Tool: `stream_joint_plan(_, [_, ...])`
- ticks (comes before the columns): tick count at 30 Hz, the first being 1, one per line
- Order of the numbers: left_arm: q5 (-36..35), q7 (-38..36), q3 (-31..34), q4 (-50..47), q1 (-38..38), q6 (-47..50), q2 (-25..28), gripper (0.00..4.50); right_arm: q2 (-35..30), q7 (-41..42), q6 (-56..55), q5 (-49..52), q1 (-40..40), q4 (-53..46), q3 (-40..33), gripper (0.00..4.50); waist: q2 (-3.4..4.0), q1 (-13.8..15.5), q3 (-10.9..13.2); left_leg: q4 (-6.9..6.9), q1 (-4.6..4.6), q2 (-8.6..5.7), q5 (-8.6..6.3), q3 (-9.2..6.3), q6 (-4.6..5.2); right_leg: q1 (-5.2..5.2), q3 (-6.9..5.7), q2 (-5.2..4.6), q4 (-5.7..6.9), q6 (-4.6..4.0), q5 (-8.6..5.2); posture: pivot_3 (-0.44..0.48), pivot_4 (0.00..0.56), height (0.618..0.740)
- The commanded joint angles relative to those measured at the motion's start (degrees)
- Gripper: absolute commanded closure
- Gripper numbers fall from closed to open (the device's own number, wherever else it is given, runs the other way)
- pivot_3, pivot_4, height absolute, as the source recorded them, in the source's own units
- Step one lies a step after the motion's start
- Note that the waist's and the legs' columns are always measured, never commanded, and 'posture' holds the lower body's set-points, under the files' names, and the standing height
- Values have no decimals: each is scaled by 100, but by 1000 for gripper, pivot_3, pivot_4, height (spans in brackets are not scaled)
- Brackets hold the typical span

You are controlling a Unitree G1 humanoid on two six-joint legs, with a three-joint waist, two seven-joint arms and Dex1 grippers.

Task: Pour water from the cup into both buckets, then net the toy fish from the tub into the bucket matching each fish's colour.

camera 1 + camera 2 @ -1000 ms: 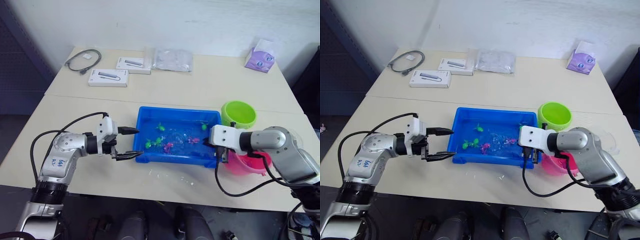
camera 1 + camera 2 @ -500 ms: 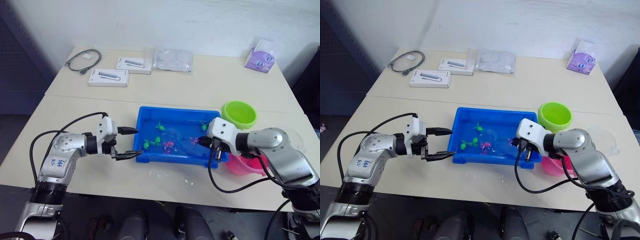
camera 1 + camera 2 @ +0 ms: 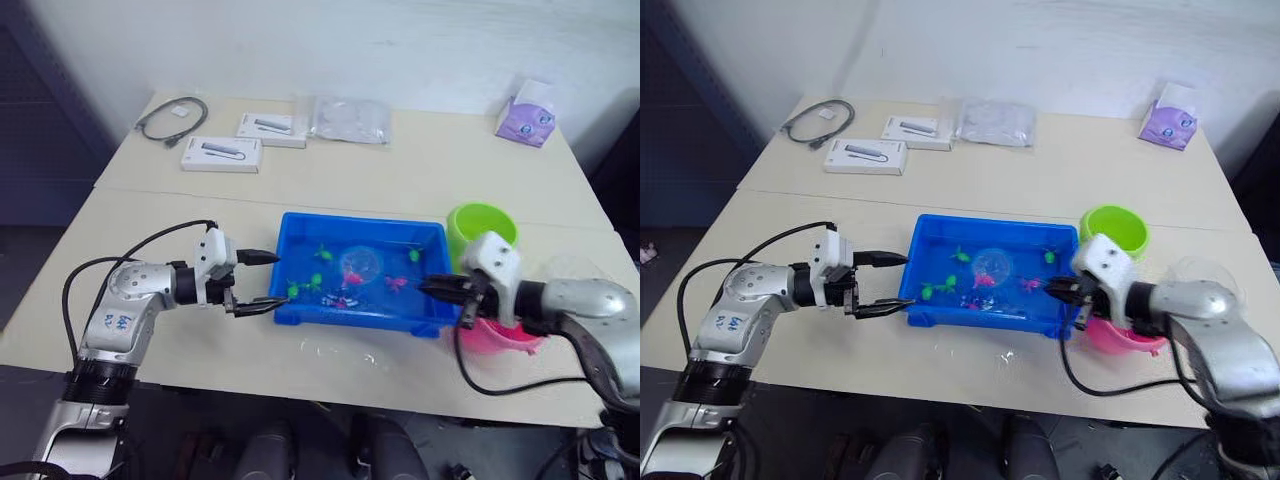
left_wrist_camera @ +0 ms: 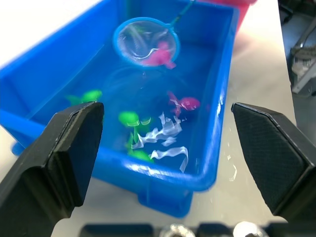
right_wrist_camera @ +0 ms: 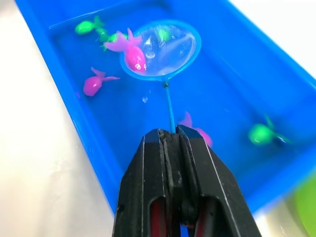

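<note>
Now right claw (image 5: 169, 136) pinches net (image 5: 160, 49) handle; pink fish (image 5: 132, 55) on ring, over tub (image 3: 300, 222).

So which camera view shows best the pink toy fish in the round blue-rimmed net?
The right wrist view: the pink toy fish lies large at the rim of the round blue-rimmed net. The left wrist view shows it smaller. In the eye views it is a tiny pink spot.

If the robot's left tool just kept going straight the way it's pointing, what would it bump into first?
Most likely the near end wall of the blue tub. The open left tool points straight at it from beside that end, with fish floating beyond; exact height is hard to judge.
</note>
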Motion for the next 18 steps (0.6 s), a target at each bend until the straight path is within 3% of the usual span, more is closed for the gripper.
stream_joint_plan(1, [-221,-23,40,-151,-161,165,-111,56,115,-198,117,501,453,-656,-969,4500,0,14,0,0,1,0,0,-1,0,1,-1,1,1,0,0,0,150,739])
stream_joint_plan(6, [-214,-275,-219,30,-435,234,-315,56,536,-412,4,949,1555,-1330,-2298,4500,0,37,0,0,2,0,0,-1,0,5,-1,7,0,1,0,0,150,739])
stream_joint_plan(10, [-136,-565,-486,464,-809,119,-637,56,1396,-532,-950,827,2713,-1587,-3332,4500,-1,85,-1,0,6,-5,3,-4,5,13,-2,19,-3,6,3,0,150,739])
stream_joint_plan(18, [-48,-879,-718,1005,-1291,-106,-1045,56,2645,-557,-3413,-14,4220,-1075,-3905,4500,1,-6,-2,-7,23,4,0,24,7,11,38,62,1,12,7,0,150,739])
